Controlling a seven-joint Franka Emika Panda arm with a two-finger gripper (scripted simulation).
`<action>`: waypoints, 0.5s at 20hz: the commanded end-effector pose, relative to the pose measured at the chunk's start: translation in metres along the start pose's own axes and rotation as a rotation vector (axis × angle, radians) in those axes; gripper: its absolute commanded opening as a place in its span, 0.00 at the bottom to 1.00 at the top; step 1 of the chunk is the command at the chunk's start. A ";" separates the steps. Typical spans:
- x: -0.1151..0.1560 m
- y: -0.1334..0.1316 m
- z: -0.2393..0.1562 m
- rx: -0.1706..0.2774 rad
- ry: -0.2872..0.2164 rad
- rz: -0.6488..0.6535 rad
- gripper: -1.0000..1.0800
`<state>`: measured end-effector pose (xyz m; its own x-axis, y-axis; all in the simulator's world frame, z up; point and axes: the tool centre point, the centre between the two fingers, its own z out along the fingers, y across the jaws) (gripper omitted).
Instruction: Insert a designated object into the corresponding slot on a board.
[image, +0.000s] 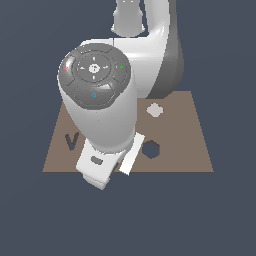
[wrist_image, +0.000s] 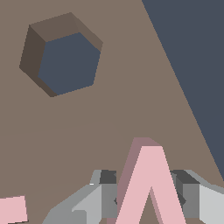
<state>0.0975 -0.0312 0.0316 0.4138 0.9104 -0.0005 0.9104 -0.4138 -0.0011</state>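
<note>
We see the end effector clenched on the pink V piece over the board near the hexagonal hole; V slot in plain view left of the arm, gripped piece unseen in the exterior view.

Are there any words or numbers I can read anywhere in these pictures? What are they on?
No words or numbers can be read in either view.
The grey round cap on the arm has tiny white marks and small red, green and blue dots, too small to read.
The V-shaped slot in the board looks like a letter, but it is a cutout, not writing.
The pink V-shaped piece is plain.
</note>
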 end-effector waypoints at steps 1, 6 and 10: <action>0.000 0.001 -0.003 -0.001 0.000 0.000 0.00; -0.002 0.002 -0.001 0.000 0.000 0.017 0.00; -0.009 0.007 -0.002 -0.001 0.000 0.068 0.00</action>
<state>0.0992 -0.0383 0.0332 0.4561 0.8899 -0.0002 0.8899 -0.4561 -0.0010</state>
